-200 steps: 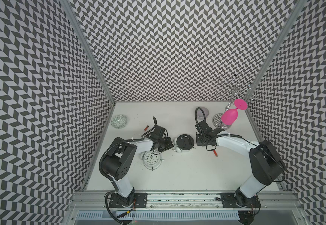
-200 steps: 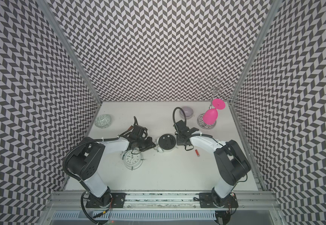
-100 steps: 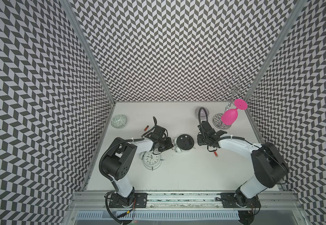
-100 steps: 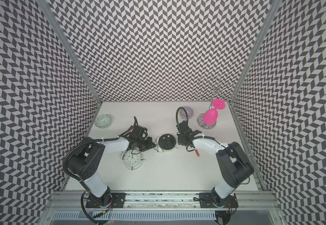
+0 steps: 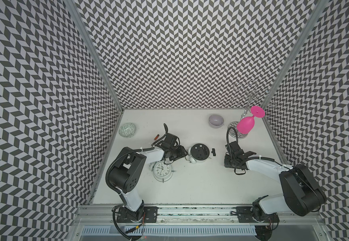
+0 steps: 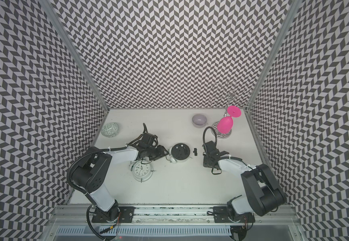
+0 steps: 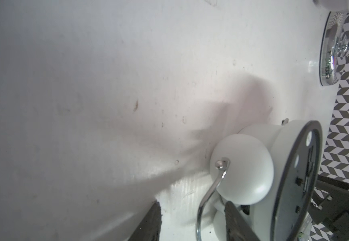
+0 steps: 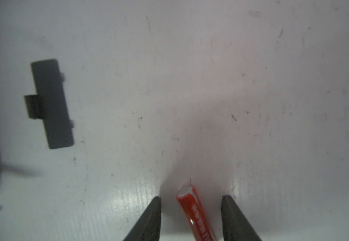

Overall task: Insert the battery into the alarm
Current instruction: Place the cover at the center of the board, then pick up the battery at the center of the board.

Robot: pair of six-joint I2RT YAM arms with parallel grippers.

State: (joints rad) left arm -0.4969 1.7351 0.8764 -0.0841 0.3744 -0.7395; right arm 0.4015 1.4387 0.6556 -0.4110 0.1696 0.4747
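The alarm [image 5: 199,152] [image 6: 180,152] lies face down at mid-table, black back up. Its white bell [image 7: 241,169] and wire handle show at the lower right of the left wrist view. My left gripper [image 7: 192,210] [image 5: 185,154] is open at the alarm's left side, with the wire handle between its fingers. The black battery cover [image 5: 213,152] [image 8: 50,104] lies loose on the table, right of the alarm. A red battery [image 8: 194,210] lies flat on the table. My right gripper [image 8: 190,200] [image 5: 229,164] is open and straddles it, fingers apart from it. The arm hides this battery in both top views.
A second white alarm clock [image 5: 162,171] lies face up under the left forearm. A small orange battery [image 5: 156,137] lies behind the left wrist. A green patterned bowl [image 5: 127,130] sits back left, a lilac bowl [image 5: 216,120] and a pink glass [image 5: 245,125] on a metal rack back right.
Both grippers were shut and now stand open. The right arm has drawn away from the alarm, rightward and toward the front, over the red battery. The black cover lies uncovered beside the alarm.
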